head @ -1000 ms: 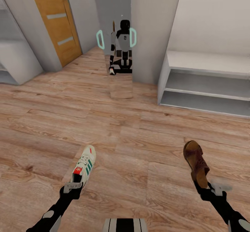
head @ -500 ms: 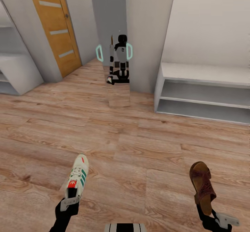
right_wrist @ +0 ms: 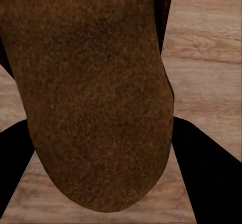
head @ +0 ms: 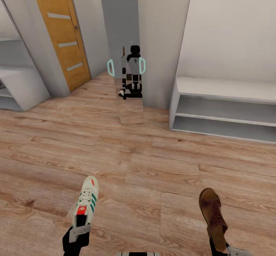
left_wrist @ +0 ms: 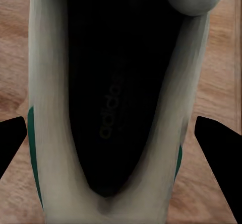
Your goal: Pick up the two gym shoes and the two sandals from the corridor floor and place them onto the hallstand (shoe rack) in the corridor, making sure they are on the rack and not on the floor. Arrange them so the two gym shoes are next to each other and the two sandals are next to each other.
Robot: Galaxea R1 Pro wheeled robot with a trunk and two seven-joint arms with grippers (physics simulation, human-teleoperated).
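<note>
You're over the corridor floor (head: 145,164) of wood planks. Nearest, your left gripper (head: 79,231) has its jaws clamped on a gym shoe (head: 86,200) at the heel, and your right gripper (head: 224,250) grips a sandal (head: 211,214). Farther off to the right stands the hallstand (head: 226,106).

Matt wood-plank floor (head: 153,164) with visible grain and knots, white sneaker (head: 86,204) of smooth leather-like upper with laces, brown sandal (head: 212,215) with rough suede-like insole, orange wood-veneer door (head: 63,33), smooth matt pale grey shelf unit (head: 226,106), flat painted walls (head: 230,30)
</note>
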